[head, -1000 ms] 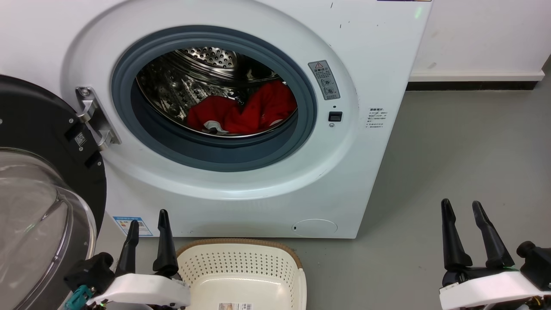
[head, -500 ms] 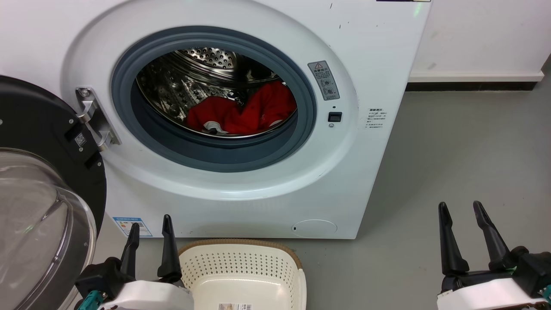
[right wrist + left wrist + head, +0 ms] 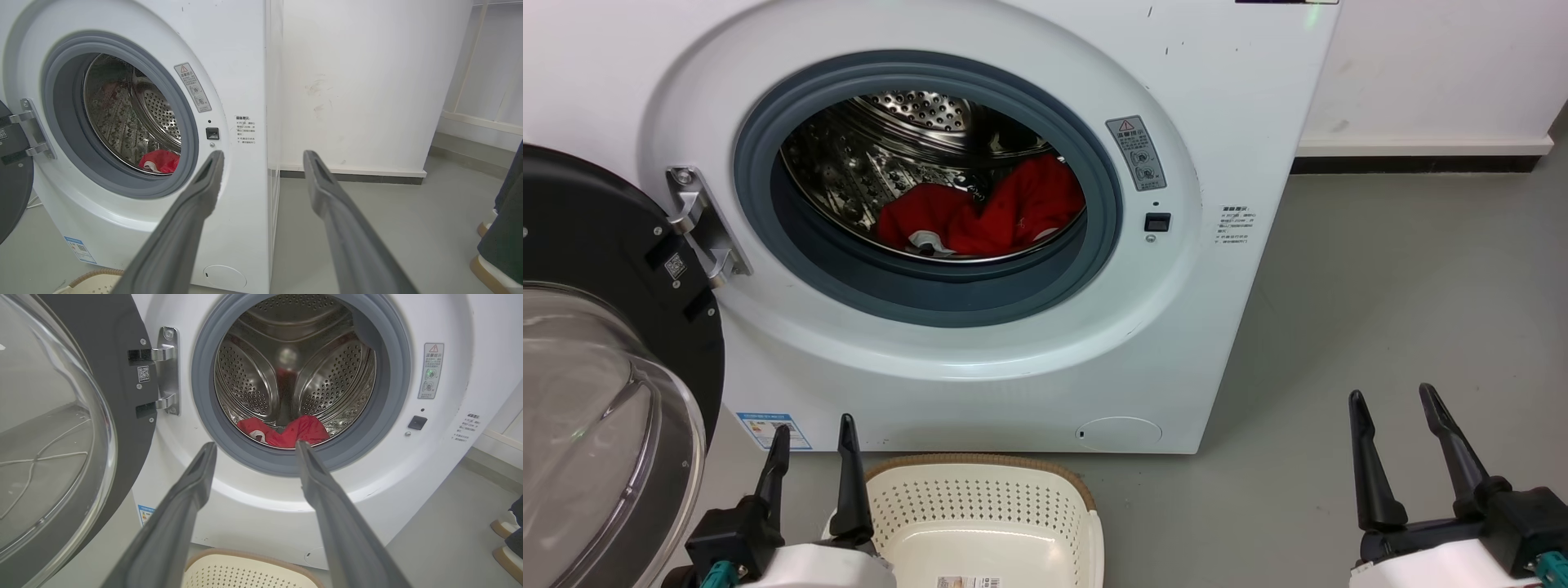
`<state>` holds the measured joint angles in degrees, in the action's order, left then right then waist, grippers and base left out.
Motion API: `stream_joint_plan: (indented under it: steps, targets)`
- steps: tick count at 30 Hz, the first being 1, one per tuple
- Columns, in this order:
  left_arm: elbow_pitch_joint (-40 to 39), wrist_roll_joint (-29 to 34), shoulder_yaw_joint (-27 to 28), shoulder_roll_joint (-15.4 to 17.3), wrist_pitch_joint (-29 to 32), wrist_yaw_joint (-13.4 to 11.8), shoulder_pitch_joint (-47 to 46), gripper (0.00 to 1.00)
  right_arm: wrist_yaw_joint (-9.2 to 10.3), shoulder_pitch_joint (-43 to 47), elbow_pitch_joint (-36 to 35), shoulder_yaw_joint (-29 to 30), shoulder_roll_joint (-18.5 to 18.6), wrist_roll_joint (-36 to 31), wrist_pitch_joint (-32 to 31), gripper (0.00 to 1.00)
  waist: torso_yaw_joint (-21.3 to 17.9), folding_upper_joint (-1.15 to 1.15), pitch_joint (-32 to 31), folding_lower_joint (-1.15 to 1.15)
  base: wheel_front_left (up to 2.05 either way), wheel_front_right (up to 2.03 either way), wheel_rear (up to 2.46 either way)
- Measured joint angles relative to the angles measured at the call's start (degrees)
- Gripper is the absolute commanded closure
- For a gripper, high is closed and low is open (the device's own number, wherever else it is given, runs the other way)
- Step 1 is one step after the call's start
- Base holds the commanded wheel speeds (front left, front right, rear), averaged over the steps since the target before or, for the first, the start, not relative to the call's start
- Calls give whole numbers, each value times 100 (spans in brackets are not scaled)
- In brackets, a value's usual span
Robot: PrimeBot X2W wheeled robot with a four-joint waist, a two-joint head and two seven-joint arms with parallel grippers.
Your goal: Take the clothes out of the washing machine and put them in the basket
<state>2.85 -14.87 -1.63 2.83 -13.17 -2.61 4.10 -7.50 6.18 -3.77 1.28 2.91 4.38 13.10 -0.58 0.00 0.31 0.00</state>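
Note:
The white washing machine [image 3: 1225, 98] stands with its door swung open to the left. Red clothes [image 3: 980, 212] lie at the bottom of its steel drum, a bit of white trim showing; the clothes [image 3: 286, 430] and clothes [image 3: 159, 161] also appear in both wrist views. On the floor in front of the machine sits the cream basket [image 3: 980, 498] with a brown rim, with nothing in its visible part. My left gripper [image 3: 815, 429] is open just left of the basket. My right gripper [image 3: 1390, 400] is open over bare floor, right of the machine. Both hold nothing.
The open glass door [image 3: 596, 392] takes up the space at my left. Grey floor [image 3: 1405, 269] stretches to the right toward a white wall [image 3: 1437, 73]. A person's shoes and dark trouser leg [image 3: 502, 228] stand at the right edge of the right wrist view.
Both grippers have kept about the same height and stayed open. The left one has shifted a little right toward the basket. The clothes have not moved.

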Motion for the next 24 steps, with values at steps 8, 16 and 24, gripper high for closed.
stream_joint_plan:
  steps: [8,16,24]
  targets:
    - [-9,289,-20,1,-85,-45,33,0,0,33,-14,29,0,-286,99,0,-2,0,7,0,0,0,0]
    - [-33,575,-45,2,-165,-92,76,0,0,89,-5,68,0,-490,169,0,0,0,14,0,0,0,0]
    - [-2,662,-36,2,-190,-93,90,0,0,103,123,107,0,-432,200,0,24,0,25,0,0,0,0]
